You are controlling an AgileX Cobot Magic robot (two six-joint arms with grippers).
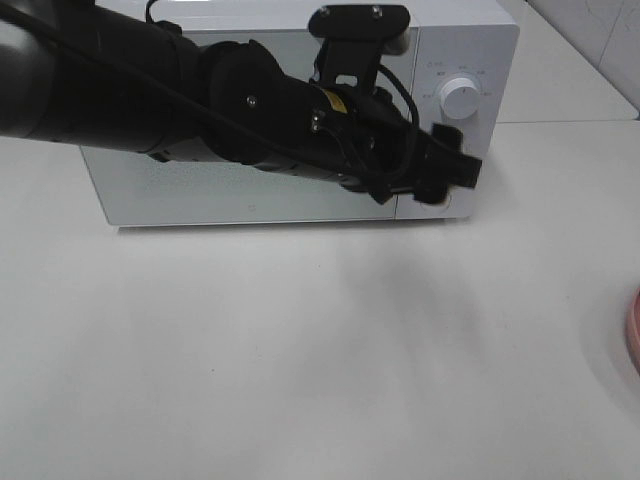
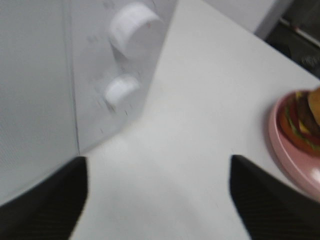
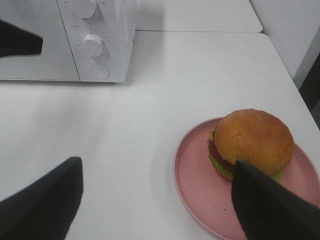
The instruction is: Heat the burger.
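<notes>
Now we keep the left gripper (image 2: 157, 200) open near the microwave (image 1: 250, 190) buttons, probably to open its door, while the right gripper (image 3: 157, 200) waits open above the burger (image 3: 252, 142).

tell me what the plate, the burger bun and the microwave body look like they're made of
Pink plate: smooth, slightly shiny, probably plastic or glazed ceramic; soft highlights along the rim. Burger bun: glossy golden-brown with a fine dimpled skin; real or replica, the look leaves it open. Microwave body: matte white, evenly coloured, likely painted metal or plastic, with white plastic-looking knobs.
</notes>
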